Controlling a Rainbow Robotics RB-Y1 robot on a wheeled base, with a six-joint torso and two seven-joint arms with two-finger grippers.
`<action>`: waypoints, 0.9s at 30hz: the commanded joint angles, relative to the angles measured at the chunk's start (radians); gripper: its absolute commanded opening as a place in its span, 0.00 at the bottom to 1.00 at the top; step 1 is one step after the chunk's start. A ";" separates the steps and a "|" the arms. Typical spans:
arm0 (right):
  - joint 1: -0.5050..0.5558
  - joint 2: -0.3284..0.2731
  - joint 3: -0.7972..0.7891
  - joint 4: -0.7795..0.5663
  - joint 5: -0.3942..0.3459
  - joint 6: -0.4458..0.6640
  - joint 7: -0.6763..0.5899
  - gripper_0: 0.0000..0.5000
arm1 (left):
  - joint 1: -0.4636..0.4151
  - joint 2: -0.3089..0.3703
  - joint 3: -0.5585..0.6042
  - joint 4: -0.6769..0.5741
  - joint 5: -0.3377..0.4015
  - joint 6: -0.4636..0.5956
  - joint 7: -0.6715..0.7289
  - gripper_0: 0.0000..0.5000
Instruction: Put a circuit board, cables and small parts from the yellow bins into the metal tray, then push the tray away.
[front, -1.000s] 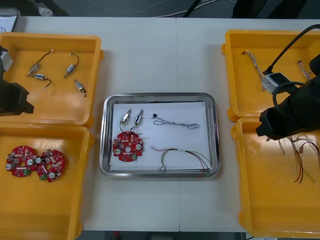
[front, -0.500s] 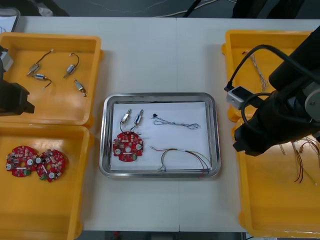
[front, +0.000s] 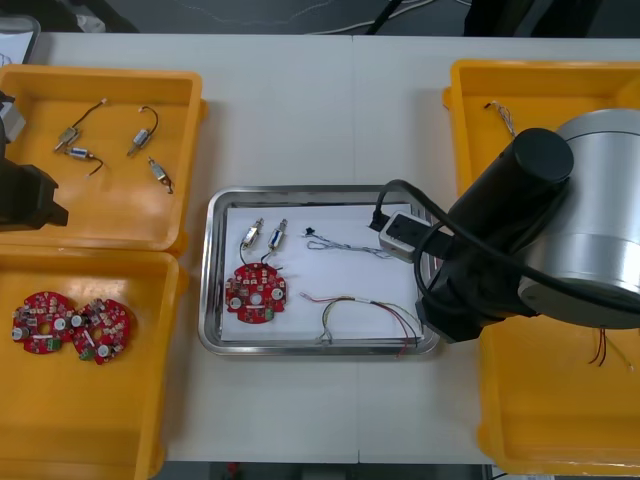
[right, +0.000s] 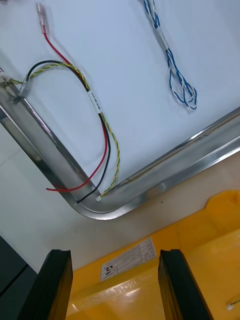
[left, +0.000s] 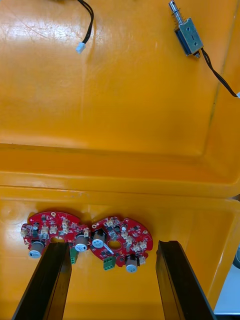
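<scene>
The metal tray (front: 320, 192), white inside, sits mid-table. It holds a red circuit board (front: 256, 293), two small metal parts (front: 265, 236), a blue and white cable (front: 350, 245) and a red and yellow cable (front: 360, 310). My right arm (front: 520, 240) covers the tray's right edge. The right gripper (right: 115, 285) is open and holds nothing. It hangs over the tray's right edge, near the corner (right: 90, 205) where the red and yellow cable (right: 100, 125) ends. My left gripper (left: 107, 285) is open above the near edge of the far left bin.
The far left bin (front: 100, 75) holds several small metal parts (front: 110, 140). In the near left bin (front: 90, 420) lie two red boards (front: 70, 325). Two yellow bins (front: 540, 410) on the right hold cables (front: 500, 115). The left arm (front: 25, 195) waits at the left edge.
The right arm has swung left from over the right bins to the tray's right edge. The left arm and the tray's contents have not moved.
</scene>
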 joint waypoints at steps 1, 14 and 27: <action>-0.094 0.064 0.116 -0.009 0.057 -0.015 0.070 1.00 | 0.019 0.046 0.032 -0.027 -0.006 -0.004 -0.117 1.00; -0.235 0.183 0.395 0.157 0.149 -0.208 0.139 1.00 | 0.019 0.046 0.032 -0.027 -0.006 -0.004 -0.117 1.00; -0.305 0.278 0.573 0.301 0.227 -0.285 0.157 1.00 | 0.019 0.046 0.032 -0.027 -0.006 -0.004 -0.117 1.00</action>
